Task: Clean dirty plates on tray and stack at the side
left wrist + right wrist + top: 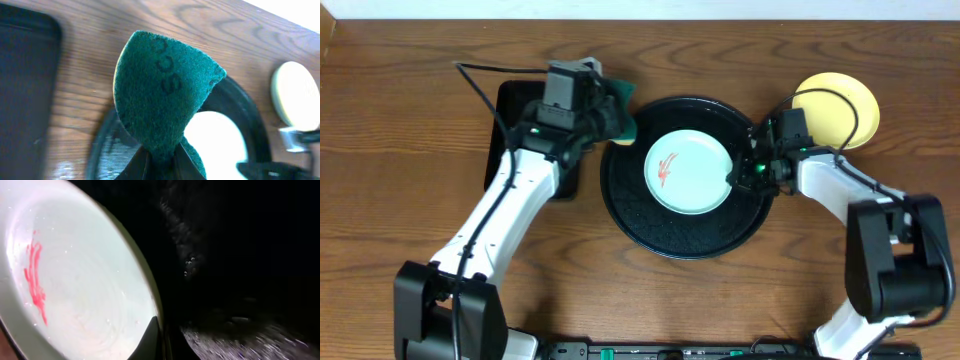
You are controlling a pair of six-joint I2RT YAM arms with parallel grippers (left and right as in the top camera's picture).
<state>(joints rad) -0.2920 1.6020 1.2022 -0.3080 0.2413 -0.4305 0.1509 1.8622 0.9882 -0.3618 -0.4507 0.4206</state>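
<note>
While the round tray sits mid-frame on the desk, it holds 1 mint plate w/ a red smear left of ctr. R hand is clenched on that plate's right rim. L hand, at the tray's upper-left edge, grasps a green scouring pad. Upper right, outside the tray, a yellow plate lies on the desk. Upper left: a rect. black tray.
</note>
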